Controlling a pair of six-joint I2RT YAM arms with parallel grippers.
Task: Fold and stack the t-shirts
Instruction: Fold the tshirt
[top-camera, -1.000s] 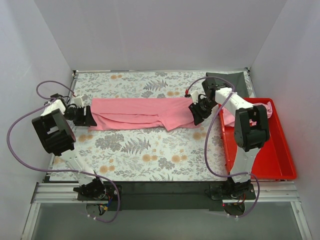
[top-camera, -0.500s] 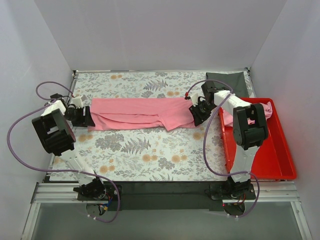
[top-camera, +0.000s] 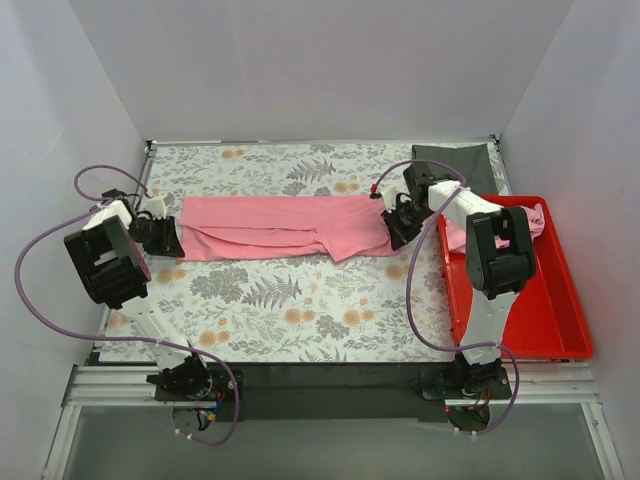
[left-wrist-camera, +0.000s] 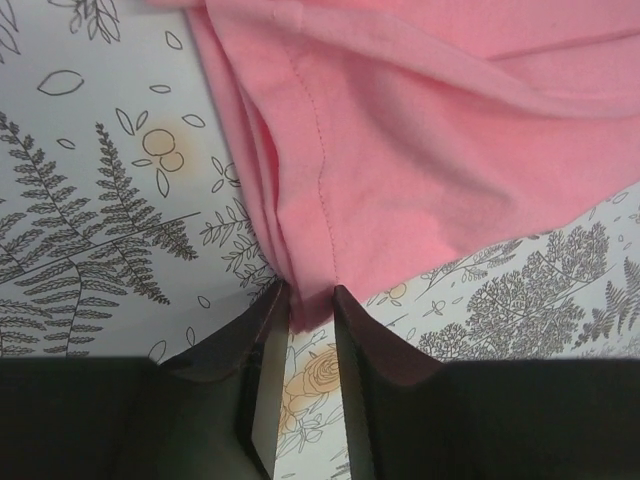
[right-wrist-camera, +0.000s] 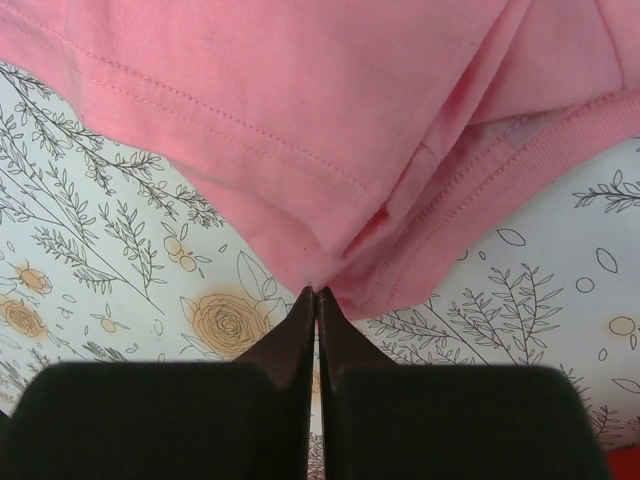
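A light-pink t-shirt (top-camera: 280, 225), folded lengthwise into a long strip, lies across the far half of the flowered table. My left gripper (top-camera: 175, 238) is at its left end. In the left wrist view the left gripper (left-wrist-camera: 310, 300) has its narrow jaws nearly closed around the bunched edge of the shirt (left-wrist-camera: 420, 130). My right gripper (top-camera: 390, 228) is at the shirt's right end. In the right wrist view the right gripper (right-wrist-camera: 318, 292) is shut, pinching the fabric (right-wrist-camera: 300, 100) at its tips beside the ribbed collar. Another pink t-shirt (top-camera: 538, 215) lies in the red tray.
A red tray (top-camera: 560, 330) stands at the table's right edge, behind the right arm. A dark grey cloth or sheet (top-camera: 455, 160) lies at the back right corner. The flowered table (top-camera: 300, 310) runs from the strip to the near edge.
Both grippers have come down slightly and narrowed their jaws. The shirt strip stays stretched between them.
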